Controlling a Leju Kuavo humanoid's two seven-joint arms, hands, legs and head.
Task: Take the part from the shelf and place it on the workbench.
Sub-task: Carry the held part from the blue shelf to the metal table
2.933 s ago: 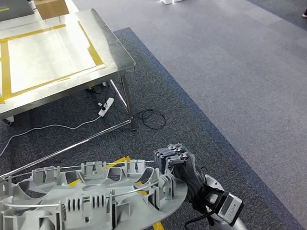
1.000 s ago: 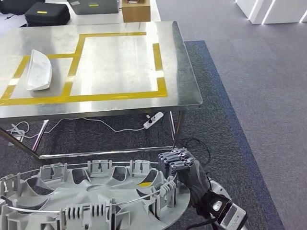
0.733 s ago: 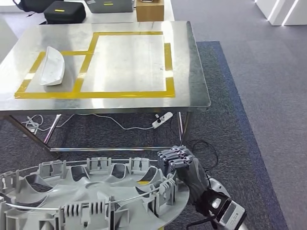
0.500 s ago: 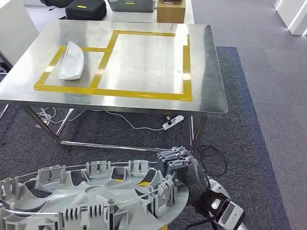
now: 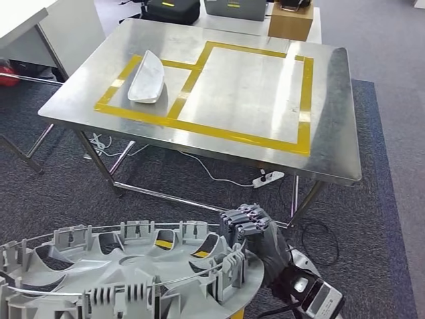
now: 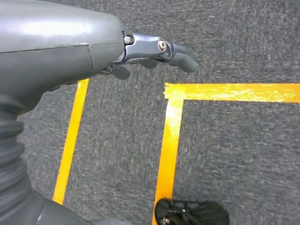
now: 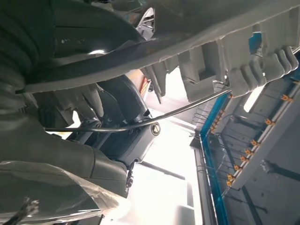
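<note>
My right robot hand has its fingers curled over the rim of the grey wheel cover, gripping it at the edge nearest the right arm; in the right wrist view the ribbed rim and its wire retaining ring run across the robot hand, consistent with a firm hold. The left robot hand hangs over grey carpet marked with yellow floor tape, fingers extended and holding nothing. The wheel cover is carried low in front of me, inner face up, well short of the steel counter. On the counter, yellow tape outlines mark two bays; a white moulded part occupies the smaller bay, and the larger bay is bare. I judge the step in hand to be the carry. The next move calls for closing on the counter, raising the cover above its edge, and setting it flat inside the larger bay before release.
</note>
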